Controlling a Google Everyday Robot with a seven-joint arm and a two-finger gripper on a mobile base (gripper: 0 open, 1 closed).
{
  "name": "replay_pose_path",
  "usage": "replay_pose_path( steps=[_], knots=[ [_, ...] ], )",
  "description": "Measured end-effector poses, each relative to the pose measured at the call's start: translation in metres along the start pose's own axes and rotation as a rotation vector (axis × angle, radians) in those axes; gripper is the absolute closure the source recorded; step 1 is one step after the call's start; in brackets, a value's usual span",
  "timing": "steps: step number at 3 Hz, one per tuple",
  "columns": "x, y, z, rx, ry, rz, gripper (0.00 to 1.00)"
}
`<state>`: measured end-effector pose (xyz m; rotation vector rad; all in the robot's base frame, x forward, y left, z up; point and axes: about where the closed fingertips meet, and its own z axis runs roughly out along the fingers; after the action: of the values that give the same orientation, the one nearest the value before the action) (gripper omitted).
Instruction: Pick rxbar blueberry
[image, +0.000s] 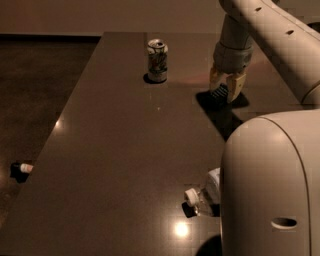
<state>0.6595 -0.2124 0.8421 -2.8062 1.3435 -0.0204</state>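
The rxbar blueberry (219, 93) is a small dark-blue wrapper with white text lines, at the far right of the table. My gripper (224, 92) points down over it, with one finger (214, 79) on its left and the other finger (235, 86) on its right, part open. The bar sits at table level over its dark shadow. The arm reaches in from the upper right.
A green-and-white soda can (157, 60) stands upright at the far middle of the brown table (125, 150). A clear plastic bottle (202, 194) lies near the front, partly hidden by my white body (272, 185). A small object (22, 168) lies on the floor to the left.
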Motion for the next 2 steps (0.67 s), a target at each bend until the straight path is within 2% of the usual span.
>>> replay_pose_path(
  steps=[2],
  knots=[
    [0.0010,0.0014,-0.0020,-0.001,0.002,0.004,0.63]
  ],
)
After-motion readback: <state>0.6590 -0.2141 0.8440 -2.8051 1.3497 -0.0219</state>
